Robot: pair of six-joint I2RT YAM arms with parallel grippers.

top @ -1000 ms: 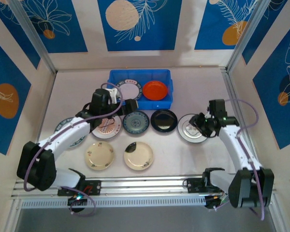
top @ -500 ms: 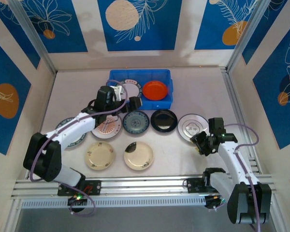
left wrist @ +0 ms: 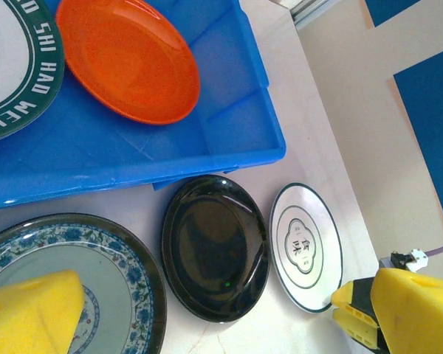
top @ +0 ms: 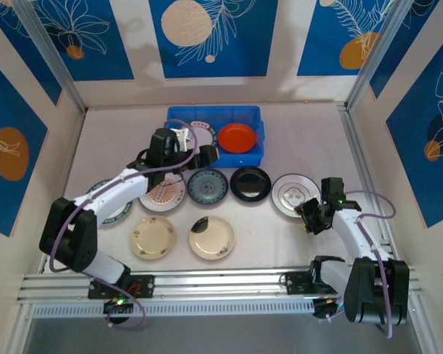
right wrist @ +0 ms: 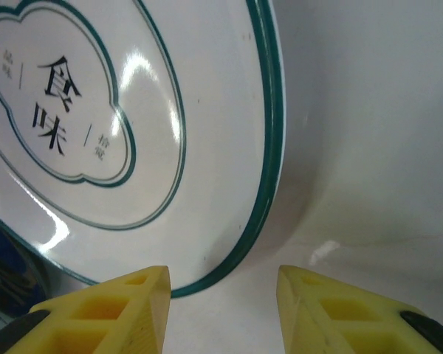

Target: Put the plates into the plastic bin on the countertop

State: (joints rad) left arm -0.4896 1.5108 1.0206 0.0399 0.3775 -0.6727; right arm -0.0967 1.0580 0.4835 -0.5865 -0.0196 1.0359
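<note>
Left end effector [top: 194,145]: released, jaws wide, nothing held, above the near edge of the plastic bin [top: 214,110]. Bin sits at the back of the desk [top: 310,140], long axis left to right. Inside it, lying flat: green-rimmed white plate [left wrist: 7,66] on the left, orange plate [left wrist: 125,59] on the right.

Right end effector [right wrist: 221,295]: jaws partly apart, gripping nothing. White dark-rimmed plate [right wrist: 96,133] lies flat on the desk, its rim just ahead of the fingertips.
</note>
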